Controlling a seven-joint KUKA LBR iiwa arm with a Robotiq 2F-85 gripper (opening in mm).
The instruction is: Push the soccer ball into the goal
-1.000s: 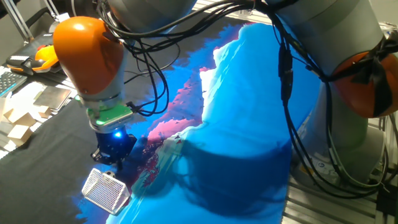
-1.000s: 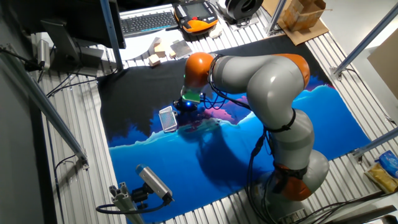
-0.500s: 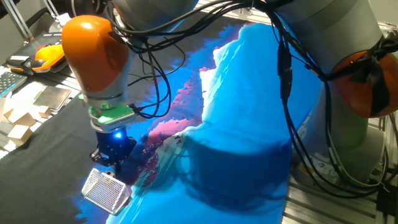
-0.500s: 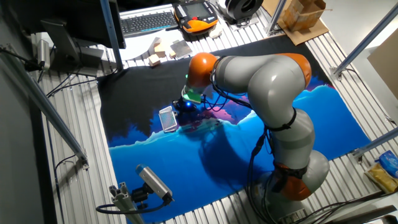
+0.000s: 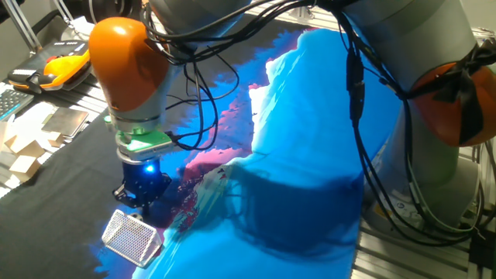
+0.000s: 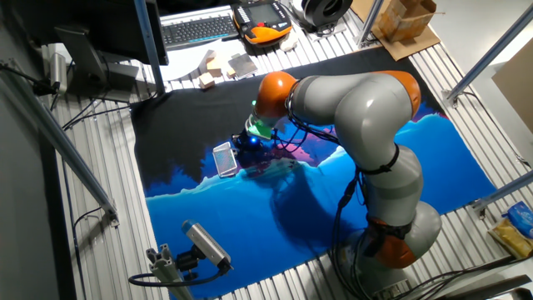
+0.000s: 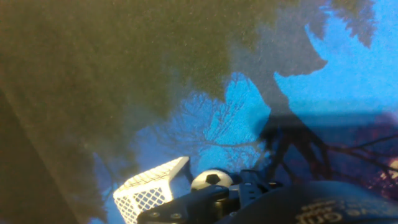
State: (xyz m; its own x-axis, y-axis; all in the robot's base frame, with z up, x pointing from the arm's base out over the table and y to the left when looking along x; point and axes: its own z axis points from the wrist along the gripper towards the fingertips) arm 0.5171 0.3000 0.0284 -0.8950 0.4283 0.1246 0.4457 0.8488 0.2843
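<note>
Fingers of your black two-finger gripper (image 7: 249, 186) sit nearest; they're closed. Just beyond, the tiny white black-patched soccer ball (image 7: 211, 180) rests beside the white wire-mesh goal (image 7: 152, 188); nudge gently toward its open mouth

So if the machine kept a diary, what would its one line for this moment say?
stage: pushing | gripper: low over cloth, jaws shut | soccer ball: beside goal, touching or not unclear | scored: cannot tell
</note>
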